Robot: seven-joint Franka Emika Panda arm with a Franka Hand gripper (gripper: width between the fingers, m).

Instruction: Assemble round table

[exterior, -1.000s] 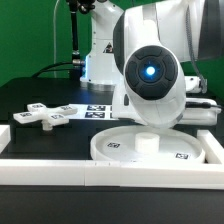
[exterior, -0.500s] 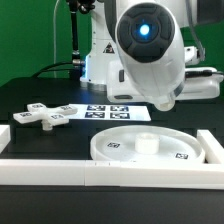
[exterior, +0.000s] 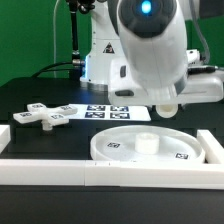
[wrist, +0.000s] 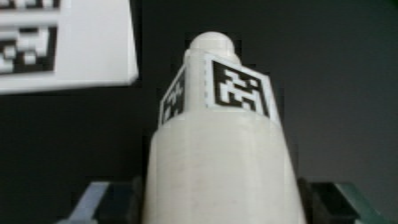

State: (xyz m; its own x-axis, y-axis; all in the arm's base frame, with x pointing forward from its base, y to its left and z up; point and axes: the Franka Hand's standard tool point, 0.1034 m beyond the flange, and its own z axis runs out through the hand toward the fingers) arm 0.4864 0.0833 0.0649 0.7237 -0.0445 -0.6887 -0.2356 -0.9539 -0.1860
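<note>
Leg (wrist: 214, 140) held in tool (wrist: 214, 205) above black tabletop (exterior: 35, 95) with disc (exterior: 150, 152); green wall (exterior: 30, 40) behind.

My worktop (exterior: 45, 142) is a flat black surface. A straight white front rail (exterior: 60, 168) borders its near edge, and a side rail (exterior: 212, 148) meets it at the exterior view's right. Just behind the front rail, in that corner, the big rimmed disc (exterior: 128, 152) lies flat, its hub (exterior: 147, 143) facing up in the middle. Well apart from it, toward the exterior view's left, the cross-shaped foot (exterior: 45, 116) stands propped on its short peg. The marker board (exterior: 105, 111) lies farther back, just beside one of the foot's arms.
</note>
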